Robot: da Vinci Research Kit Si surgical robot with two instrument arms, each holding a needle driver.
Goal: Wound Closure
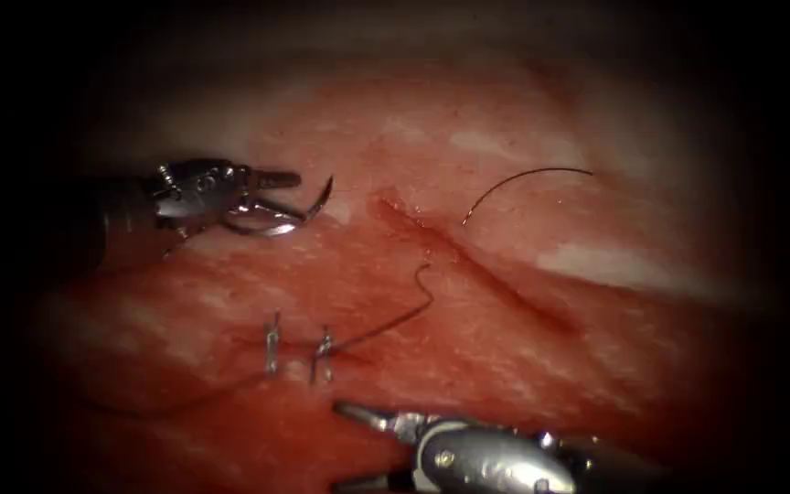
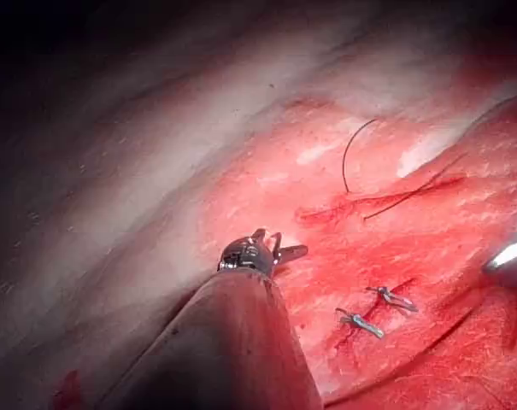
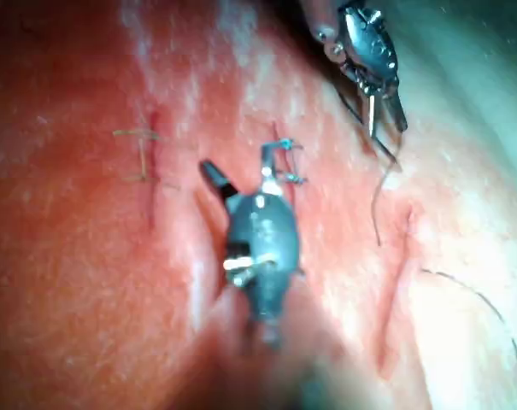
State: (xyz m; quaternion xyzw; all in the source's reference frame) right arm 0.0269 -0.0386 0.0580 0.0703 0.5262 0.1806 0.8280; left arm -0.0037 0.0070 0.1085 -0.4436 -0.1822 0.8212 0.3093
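Left tool [image 1: 276, 197] open at needle [image 1: 308, 212] left of cut [image 1: 468, 261] — right tool [image 1: 358, 448] open, empty.

No readable markings

I am looking over the tissue [image 1: 505, 348] and both tools — the left tool [image 1: 272, 197] and the right tool [image 1: 358, 413] — and I am finding no text, label, brand, number or sign on any of them that is reading clearly.
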